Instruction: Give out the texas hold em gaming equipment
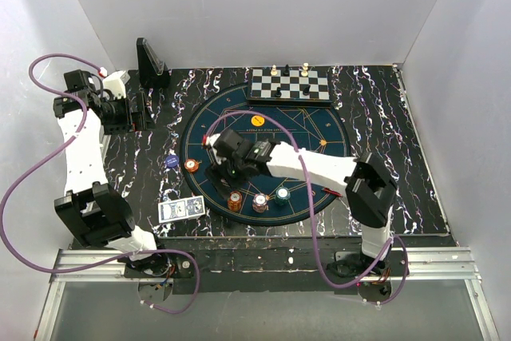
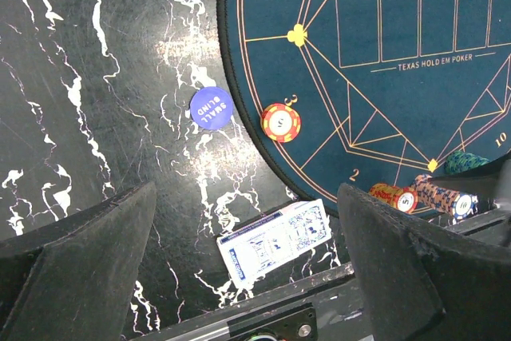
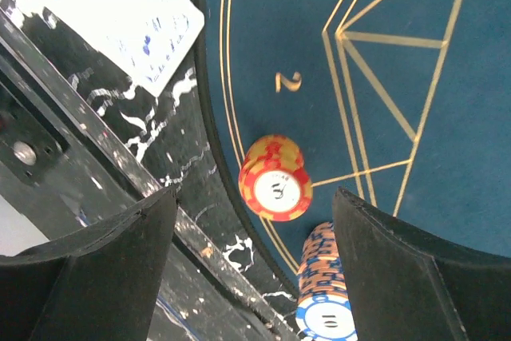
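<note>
Small Blind disc (image 2: 211, 108) lettering legible — left wrist view only.

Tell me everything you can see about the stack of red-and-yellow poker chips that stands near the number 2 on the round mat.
The stack of red-and-yellow poker chips is a short column of round chips with red and yellow edge blocks. The top chip has a white centre printed with a 5. It stands upright on the dark-blue round mat with gold lines, close to its near edge and the gold 2. A taller stack of orange-and-blue chips stands beside it; whether they touch is unclear. The open right gripper hovers above, not gripping it.
</note>
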You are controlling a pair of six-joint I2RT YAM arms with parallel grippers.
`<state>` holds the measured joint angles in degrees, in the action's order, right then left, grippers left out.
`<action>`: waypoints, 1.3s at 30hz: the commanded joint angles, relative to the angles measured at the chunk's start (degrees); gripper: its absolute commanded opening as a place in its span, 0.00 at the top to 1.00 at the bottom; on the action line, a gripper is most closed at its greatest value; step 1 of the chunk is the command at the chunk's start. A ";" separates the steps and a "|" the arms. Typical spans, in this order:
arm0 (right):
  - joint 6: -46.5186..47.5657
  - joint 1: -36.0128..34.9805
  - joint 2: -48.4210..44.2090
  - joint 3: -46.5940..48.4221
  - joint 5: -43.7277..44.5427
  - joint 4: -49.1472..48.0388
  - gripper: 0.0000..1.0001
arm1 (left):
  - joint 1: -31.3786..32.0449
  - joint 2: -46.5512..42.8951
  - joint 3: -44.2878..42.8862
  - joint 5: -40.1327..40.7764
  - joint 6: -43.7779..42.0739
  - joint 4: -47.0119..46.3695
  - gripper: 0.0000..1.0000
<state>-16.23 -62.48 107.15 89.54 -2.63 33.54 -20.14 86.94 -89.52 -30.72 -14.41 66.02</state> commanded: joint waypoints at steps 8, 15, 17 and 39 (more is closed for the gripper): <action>-1.08 -3.35 1.30 -4.02 4.13 -1.55 0.17 | -0.34 -2.30 -1.36 0.13 0.62 0.69 0.02; -2.05 -3.79 2.53 -5.60 4.13 -2.25 0.23 | -0.34 -2.65 -0.93 -0.04 0.70 0.34 0.02; -2.14 -3.97 2.71 -5.51 4.30 -2.34 0.25 | -0.34 -2.82 -0.66 -0.04 0.62 0.16 0.02; -1.70 -5.11 4.82 -3.85 4.74 -0.76 0.39 | -0.51 -3.18 0.22 1.01 0.26 -0.45 0.02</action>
<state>-17.85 -66.98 110.45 84.12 2.94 32.82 -20.16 86.46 -89.27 -29.76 -13.89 65.73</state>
